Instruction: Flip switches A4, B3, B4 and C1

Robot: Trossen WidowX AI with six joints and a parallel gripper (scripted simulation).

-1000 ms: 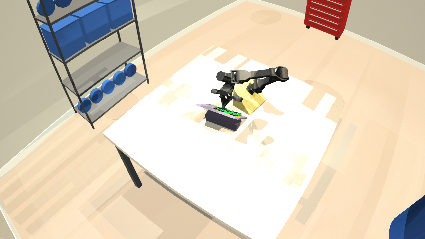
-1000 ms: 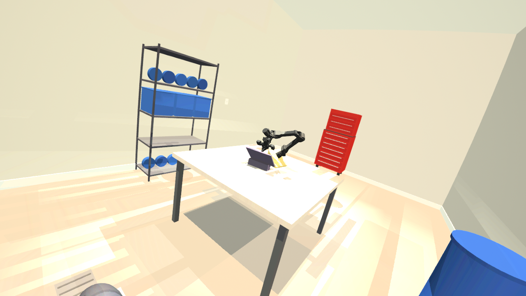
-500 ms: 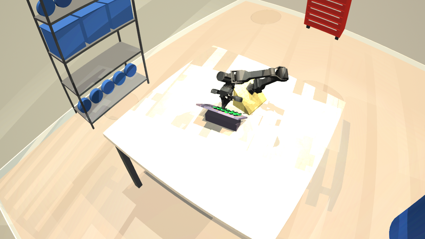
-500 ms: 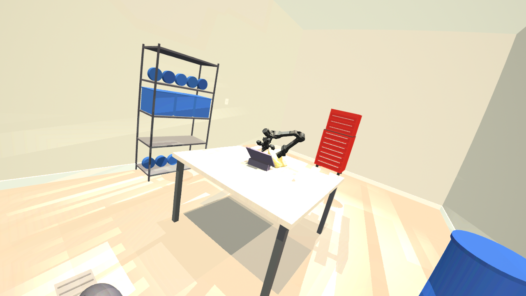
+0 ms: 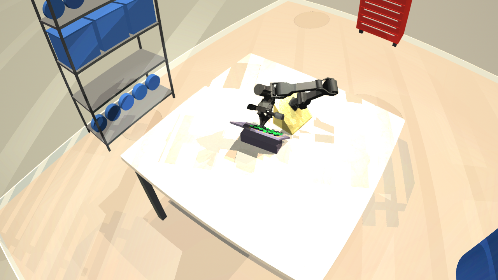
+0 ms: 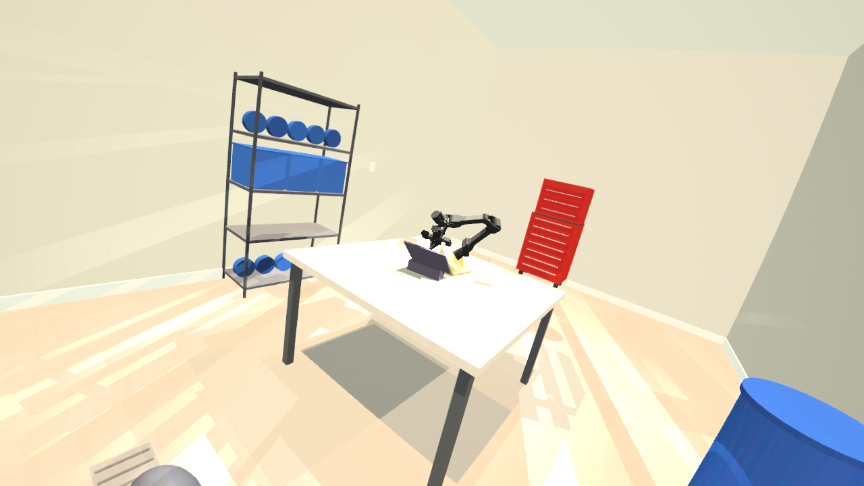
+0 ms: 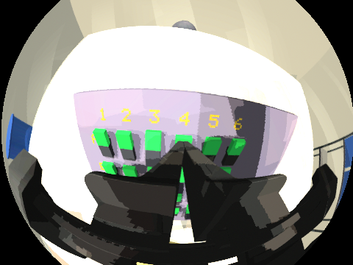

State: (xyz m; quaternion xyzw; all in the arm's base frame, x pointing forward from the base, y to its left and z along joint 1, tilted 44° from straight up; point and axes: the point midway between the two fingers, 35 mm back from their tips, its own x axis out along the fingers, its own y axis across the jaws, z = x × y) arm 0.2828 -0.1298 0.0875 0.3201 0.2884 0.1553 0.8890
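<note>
The lilac panel (image 5: 237, 123) (image 6: 425, 256) (image 7: 169, 100) is tilted on a dark base, with rows of green-topped switches and yellow labels. My gripper (image 5: 262, 125) (image 6: 432, 246) (image 7: 182, 146) is shut and empty, its tips pointing down at the panel. In the wrist view the tips overlap the lower part of switch A4 (image 7: 184, 138), whose green far part shows above them; contact cannot be told. Only a green sliver of switch B3 (image 7: 149, 170) shows beside the left finger. B4 is mostly hidden by the fingers, and C1 is hidden behind the gripper body, so their tilt cannot be told.
Switch A3 (image 7: 153, 140) and switch A5 (image 7: 212, 146) stand close on either side of the tips. A yellow block (image 5: 294, 121) (image 6: 460, 266) is beside the panel at the arm's base. The white table (image 5: 278, 209) (image 6: 398, 308) carries both. A shelf and a red cabinet stand beyond.
</note>
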